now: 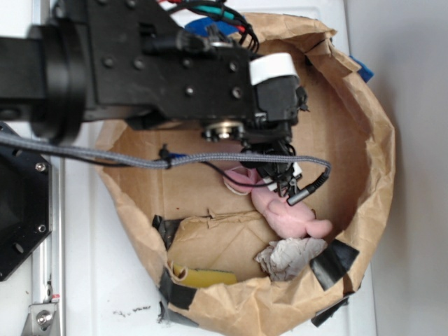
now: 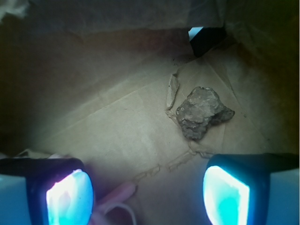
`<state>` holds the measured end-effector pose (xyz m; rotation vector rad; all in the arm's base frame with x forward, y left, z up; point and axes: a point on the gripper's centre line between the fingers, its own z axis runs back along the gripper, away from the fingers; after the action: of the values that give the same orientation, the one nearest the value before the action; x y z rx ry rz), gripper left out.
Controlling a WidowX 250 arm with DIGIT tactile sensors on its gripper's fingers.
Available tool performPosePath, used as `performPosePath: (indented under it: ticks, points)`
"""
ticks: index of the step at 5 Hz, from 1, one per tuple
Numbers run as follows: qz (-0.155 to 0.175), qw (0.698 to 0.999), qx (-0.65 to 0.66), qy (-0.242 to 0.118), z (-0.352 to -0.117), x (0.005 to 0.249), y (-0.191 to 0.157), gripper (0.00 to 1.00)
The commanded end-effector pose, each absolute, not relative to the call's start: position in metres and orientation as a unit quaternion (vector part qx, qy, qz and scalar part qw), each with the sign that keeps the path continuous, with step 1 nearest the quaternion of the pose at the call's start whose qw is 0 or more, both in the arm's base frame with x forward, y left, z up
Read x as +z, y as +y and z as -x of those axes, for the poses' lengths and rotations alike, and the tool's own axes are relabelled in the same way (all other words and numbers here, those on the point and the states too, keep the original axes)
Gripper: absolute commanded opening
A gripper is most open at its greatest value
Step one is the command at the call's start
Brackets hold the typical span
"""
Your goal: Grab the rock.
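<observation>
**Inspector:** While the arm [image 1: 140, 63] hangs over the paper bag [image 1: 371, 140], I log the largest item first: a brown bag with rolled-down walls, patched with black tape, sitting on the white worktop [image 1: 105, 280]. The arm's head is lowered into its mouth.

**Clerk:** Contents?

**Inspector:** A pink plush toy [image 1: 290, 213] lies on the bag floor just under the head. A pale grey-white jagged lump [image 1: 288, 255] rests against the near wall beside it, and a yellow piece [image 1: 203, 277] lies further along that wall. Neither is the target.

**Clerk:** And the rock?

**Inspector:** The exterior view does not show it; the arm covers that ground. The wrist view does: the rock [image 2: 202, 112], small, dark brown and rough-edged, sits alone on the creased paper floor, near a strip of black tape [image 2: 206, 37] at the bag wall.

**Clerk:** State of the fingers?

**Inspector:** Spread wide and holding nothing. The two pads [image 2: 225, 199] frame the bottom of the wrist view, with the rock ahead of them and nearer the right-hand pad. A pink edge of the toy shows by the left-hand pad.

**Clerk:** Step in hand?

**Inspector:** Approach, in my judgement; no grasp is begun. The next move calls for carrying the gripper [image 2: 147, 199] forward and slightly towards the right of the view until the rock lies between the pads, then descending and closing, clear of the toy.
</observation>
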<state>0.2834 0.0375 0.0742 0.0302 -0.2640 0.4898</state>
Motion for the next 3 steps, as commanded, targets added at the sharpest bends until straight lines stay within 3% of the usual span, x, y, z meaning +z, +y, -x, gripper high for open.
performPosePath:
  ticks: [1, 3]
  points:
    - [-0.018, 0.95, 0.27, -0.158, -0.295, 0.081, 0.056, 1.0]
    - [-0.032, 0.947, 0.277, -0.161, -0.289, 0.075, 0.073, 1.0]
